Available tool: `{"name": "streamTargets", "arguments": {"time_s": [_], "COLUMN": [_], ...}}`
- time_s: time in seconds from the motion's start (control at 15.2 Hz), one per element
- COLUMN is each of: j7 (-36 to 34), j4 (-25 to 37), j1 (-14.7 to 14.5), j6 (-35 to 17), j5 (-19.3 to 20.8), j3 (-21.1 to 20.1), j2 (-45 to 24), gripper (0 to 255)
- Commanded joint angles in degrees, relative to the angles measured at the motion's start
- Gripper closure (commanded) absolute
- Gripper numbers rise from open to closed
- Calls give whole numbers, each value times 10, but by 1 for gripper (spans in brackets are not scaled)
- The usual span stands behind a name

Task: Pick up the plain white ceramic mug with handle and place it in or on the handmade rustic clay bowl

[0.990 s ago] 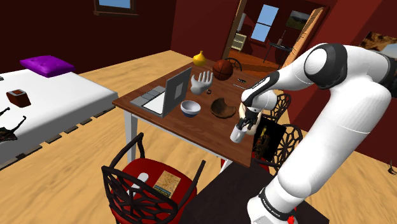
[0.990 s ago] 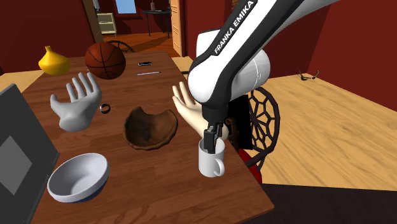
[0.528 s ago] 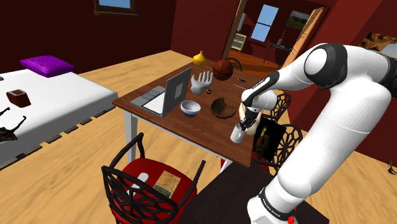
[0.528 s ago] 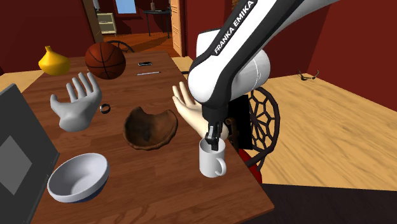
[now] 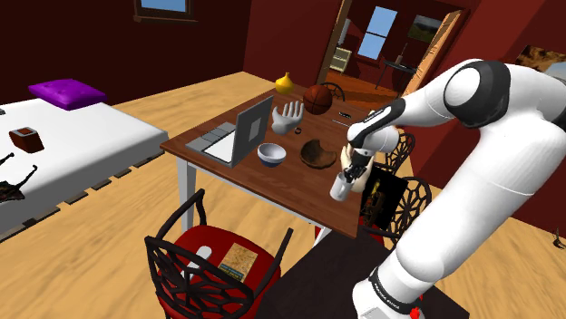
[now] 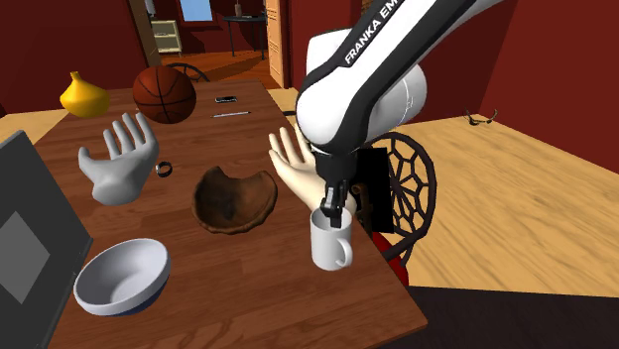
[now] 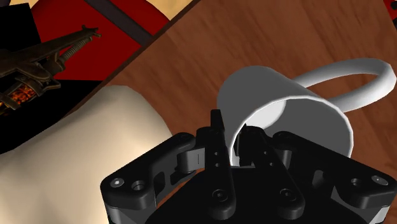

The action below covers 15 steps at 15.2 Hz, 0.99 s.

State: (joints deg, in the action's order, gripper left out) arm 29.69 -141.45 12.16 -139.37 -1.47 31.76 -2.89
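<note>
The white mug [image 6: 330, 243] with a handle hangs near the table's edge, at the second exterior view's right. My black gripper [image 6: 333, 210] comes down from above and is shut on its rim. In the wrist view one finger is inside the mug [image 7: 286, 108] and the other outside, pinching the wall at the gripper [image 7: 236, 143]. The brown clay bowl [image 6: 234, 198], with a chipped rim, lies on the table just left of the mug in the second exterior view. In the shoulder view the mug [image 5: 340, 188] hangs under the gripper [image 5: 348, 174], with the clay bowl [image 5: 317, 153] up and to its left.
A beige hand model [image 6: 293, 164] lies right behind the mug, and a white hand model [image 6: 117, 164] beyond the clay bowl. A white bowl [image 6: 121, 275], a basketball [image 6: 164, 93], a yellow gourd [image 6: 83, 96] and a laptop [image 5: 245, 131] share the table [image 6: 248, 297]. A red-seated chair [image 5: 209, 272] stands in front.
The fingers stood apart at the mug's rim a second ago and have closed on it. The mug has since risen slightly and turned a little.
</note>
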Motion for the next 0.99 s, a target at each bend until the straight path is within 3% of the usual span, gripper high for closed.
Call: {"name": "streamTargets", "arguments": {"time_s": [0.0, 0.92], "j7": [-10, -54], "j4": [4, 40], "j1": [-1, 2], "j6": [18, 135], "j5": [13, 72], "j3": [1, -5], "j2": [16, 109], "gripper": [255, 255]}}
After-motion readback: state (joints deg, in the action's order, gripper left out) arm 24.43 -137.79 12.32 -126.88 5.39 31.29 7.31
